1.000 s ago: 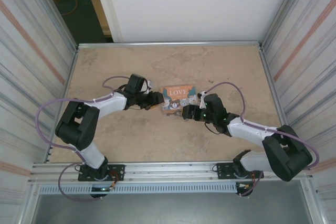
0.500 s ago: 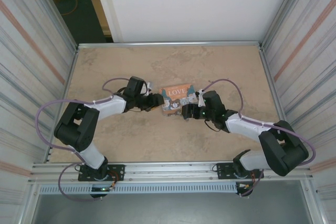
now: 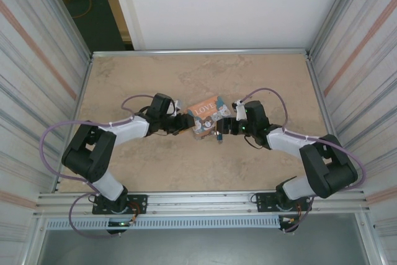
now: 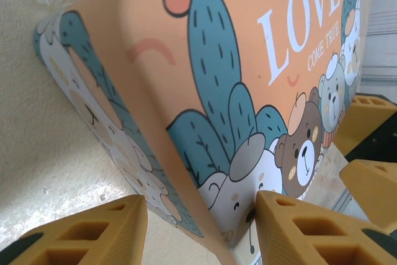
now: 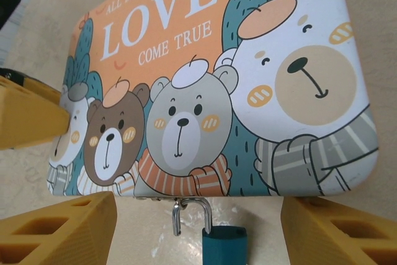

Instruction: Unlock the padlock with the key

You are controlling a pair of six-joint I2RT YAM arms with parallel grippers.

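The orange "LOVE" tin box (image 3: 205,111) lies skewed at the table's middle. The small blue-grey padlock (image 5: 223,245) hangs from the tin's front hasp by its silvery shackle (image 5: 205,206); the shackle's left leg ends free outside the body. My right gripper (image 5: 198,206) is open, one yellow finger on each side of the padlock and not touching it. My left gripper (image 4: 201,200) is part open around the tin's (image 4: 248,60) left corner, one pad on the lid. In the top view the left gripper (image 3: 185,122) and right gripper (image 3: 221,127) flank the tin. The key is out of view.
The beige table (image 3: 155,79) is fenced by ribbed metal walls on the left (image 3: 37,91) and right (image 3: 363,60). A metal rail (image 3: 198,200) runs along the near edge. Purple cables (image 3: 267,94) loop over both arms.
The tin has turned anticlockwise, its right end now farther back. My right gripper slid back along the tin's front while its jaws widened a little. The left gripper shifted slightly toward the near edge.
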